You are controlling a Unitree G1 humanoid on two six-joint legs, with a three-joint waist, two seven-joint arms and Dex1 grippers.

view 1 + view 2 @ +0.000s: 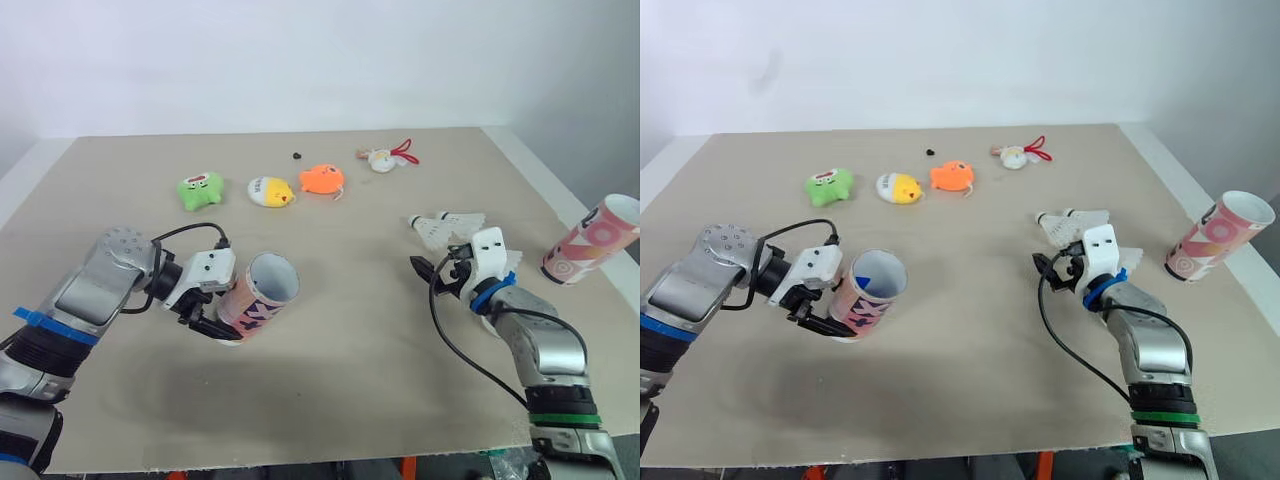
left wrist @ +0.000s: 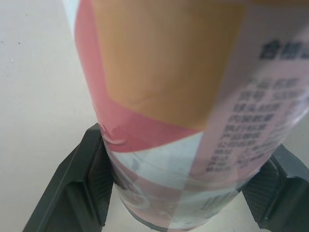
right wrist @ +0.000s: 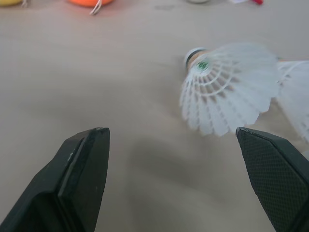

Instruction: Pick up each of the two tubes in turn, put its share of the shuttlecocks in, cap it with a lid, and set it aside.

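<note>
My left gripper (image 1: 228, 318) is shut on a pink patterned tube (image 1: 258, 295), held a little above the table with its open mouth tilted up and to the right. In the left wrist view its black fingers (image 2: 72, 188) press both sides of the tube (image 2: 183, 96). Two white shuttlecocks (image 1: 447, 228) lie together on the table just beyond my right gripper (image 1: 437, 268). That gripper is open and holds nothing, and the nearer shuttlecock (image 3: 224, 92) lies ahead of its fingertips. A second pink tube (image 1: 590, 240) stands upright at the table's right edge.
Across the far side of the beige table (image 1: 350, 380) lie a green plush toy (image 1: 200, 190), a yellow one (image 1: 270, 191), an orange one (image 1: 322, 179) and a white one with a red cord (image 1: 382, 159). A small black item (image 1: 297, 155) sits behind them.
</note>
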